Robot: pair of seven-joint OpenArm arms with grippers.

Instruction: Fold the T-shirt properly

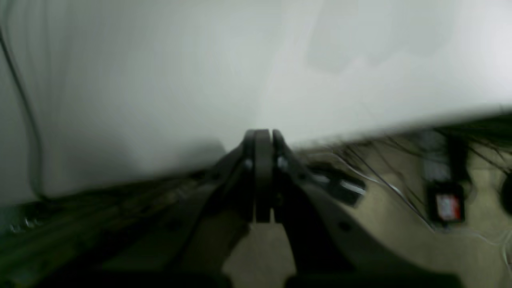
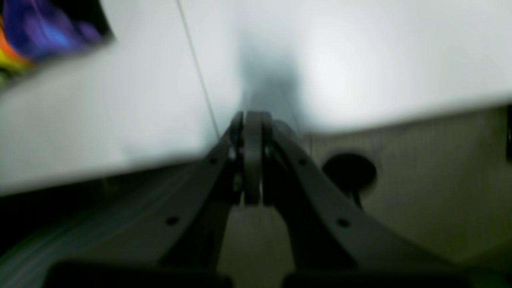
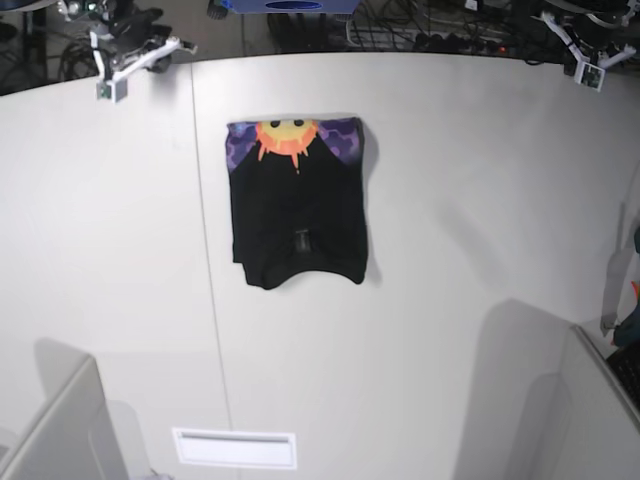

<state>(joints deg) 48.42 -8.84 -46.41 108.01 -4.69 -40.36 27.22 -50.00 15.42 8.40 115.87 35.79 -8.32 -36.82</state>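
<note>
The T-shirt (image 3: pixel 300 215) lies folded into a compact black rectangle in the middle of the white table (image 3: pixel 480 200). An orange sun and purple print show along its far edge. A corner of that print (image 2: pixel 40 32) appears blurred at the top left of the right wrist view. My right gripper (image 2: pixel 253 120) is shut and empty, hanging over the table's far left edge (image 3: pixel 125 65), well away from the shirt. Likewise shut and holding nothing, my left gripper (image 1: pixel 263 136) is at the far right corner (image 3: pixel 590 55).
A seam (image 3: pixel 210 300) runs front to back across the table left of the shirt. A white label plate (image 3: pixel 235 448) sits near the front edge. Grey panels (image 3: pixel 55 430) stand at both front corners. Cables and a power strip (image 1: pixel 446 204) lie on the floor beyond the table.
</note>
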